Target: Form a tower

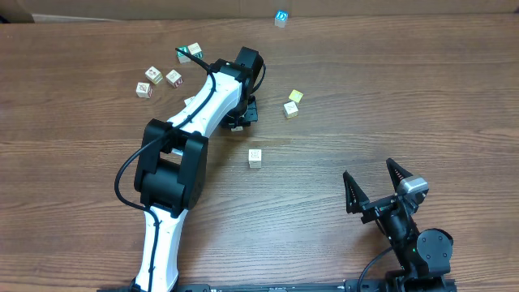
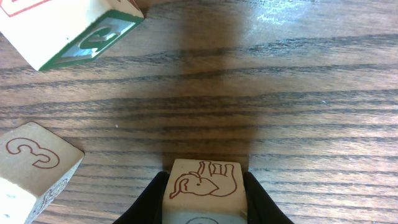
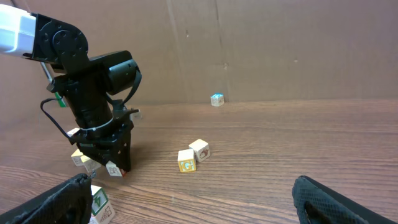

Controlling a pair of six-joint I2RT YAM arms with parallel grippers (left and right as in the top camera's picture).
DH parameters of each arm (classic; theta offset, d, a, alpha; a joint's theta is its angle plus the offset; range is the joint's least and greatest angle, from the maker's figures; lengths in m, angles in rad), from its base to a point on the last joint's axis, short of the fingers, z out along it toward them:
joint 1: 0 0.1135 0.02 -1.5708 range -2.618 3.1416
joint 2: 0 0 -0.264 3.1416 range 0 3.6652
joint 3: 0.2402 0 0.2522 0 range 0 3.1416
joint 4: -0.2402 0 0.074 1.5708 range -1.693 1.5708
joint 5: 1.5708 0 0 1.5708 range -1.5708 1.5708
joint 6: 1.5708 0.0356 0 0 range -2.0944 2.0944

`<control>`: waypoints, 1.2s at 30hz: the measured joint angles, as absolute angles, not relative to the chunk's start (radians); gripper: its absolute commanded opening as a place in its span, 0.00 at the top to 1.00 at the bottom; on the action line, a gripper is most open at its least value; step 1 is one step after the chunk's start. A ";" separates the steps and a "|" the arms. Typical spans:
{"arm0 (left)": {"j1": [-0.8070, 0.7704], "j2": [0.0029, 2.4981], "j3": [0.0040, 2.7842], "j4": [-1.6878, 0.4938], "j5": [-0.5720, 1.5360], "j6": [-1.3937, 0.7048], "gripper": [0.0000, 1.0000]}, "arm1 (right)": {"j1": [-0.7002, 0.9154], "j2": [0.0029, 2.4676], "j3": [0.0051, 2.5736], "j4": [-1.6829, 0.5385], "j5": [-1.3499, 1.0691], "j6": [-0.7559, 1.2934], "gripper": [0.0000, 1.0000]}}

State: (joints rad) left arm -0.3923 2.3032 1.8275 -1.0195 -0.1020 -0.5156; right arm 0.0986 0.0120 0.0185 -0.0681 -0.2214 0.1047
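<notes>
My left gripper (image 2: 204, 182) is shut on a pale wooden cube (image 2: 203, 185) with a red elephant drawn on its top face. One black finger presses each side. From overhead the left gripper (image 1: 242, 120) points down at mid-table and hides that cube. In the right wrist view the left gripper (image 3: 115, 163) stands low over the wood with a small cube (image 3: 114, 168) at its tips. My right gripper (image 1: 367, 169) rests open at the near right, holding nothing. The tower is out of view: every cube I see lies singly.
Close to the held cube lie a green-faced cube (image 2: 68, 31) and a cube marked 3 (image 2: 34, 165). Several loose cubes (image 1: 154, 75) sit at the far left. A pair (image 1: 292, 103) lies right of the left gripper, one cube (image 1: 255, 157) at the middle, and a blue one (image 1: 280, 18) at the back edge.
</notes>
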 measured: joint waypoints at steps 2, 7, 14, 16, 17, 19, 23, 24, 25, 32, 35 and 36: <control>-0.392 2.303 1.827 -1.020 -0.102 -0.516 0.87 | 0.099 0.012 0.019 -0.068 -0.221 0.104 0.00; -0.392 2.303 1.827 -1.020 -0.107 -0.516 0.77 | 0.099 0.012 0.019 -0.068 -0.221 0.105 0.00; -0.392 2.303 1.828 -1.029 -0.109 -0.513 0.75 | 0.099 0.012 0.019 -0.068 -0.221 0.105 0.00; -0.392 2.303 1.827 -1.033 -0.109 -0.513 0.75 | 0.099 0.012 0.019 -0.068 -0.221 0.104 0.00; -0.392 2.303 1.827 -1.034 -0.109 -0.513 0.76 | 0.099 0.012 0.019 -0.069 -0.221 0.105 0.00; -0.392 2.303 1.827 -1.035 -0.109 -0.513 0.78 | 0.099 0.012 0.019 -0.068 -0.221 0.105 0.00; -0.392 2.303 1.827 -1.037 -0.109 -0.512 0.84 | 0.099 0.012 0.019 -0.068 -0.221 0.105 0.00; -0.392 2.303 1.828 -1.037 -0.110 -0.512 0.84 | 0.099 0.012 0.019 -0.068 -0.221 0.105 0.00; -0.392 2.303 1.827 -1.037 -0.110 -0.512 0.83 | 0.099 0.012 0.019 -0.068 -0.221 0.105 0.00; -0.392 2.303 1.827 -1.036 -0.110 -0.489 0.79 | 0.099 0.012 0.019 -0.068 -0.221 0.105 0.00; -0.392 2.303 1.828 -1.036 -0.110 -0.466 0.79 | 0.099 0.012 0.019 -0.068 -0.222 0.105 0.00; -0.392 2.303 1.827 -1.037 -0.109 -0.459 0.79 | 0.099 0.012 0.019 -0.068 -0.221 0.105 0.00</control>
State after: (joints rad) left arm -0.3923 2.3032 1.8275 -1.0367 -0.1093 -0.4591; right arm 0.0986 0.0120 0.0185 -0.0681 -0.2214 0.1047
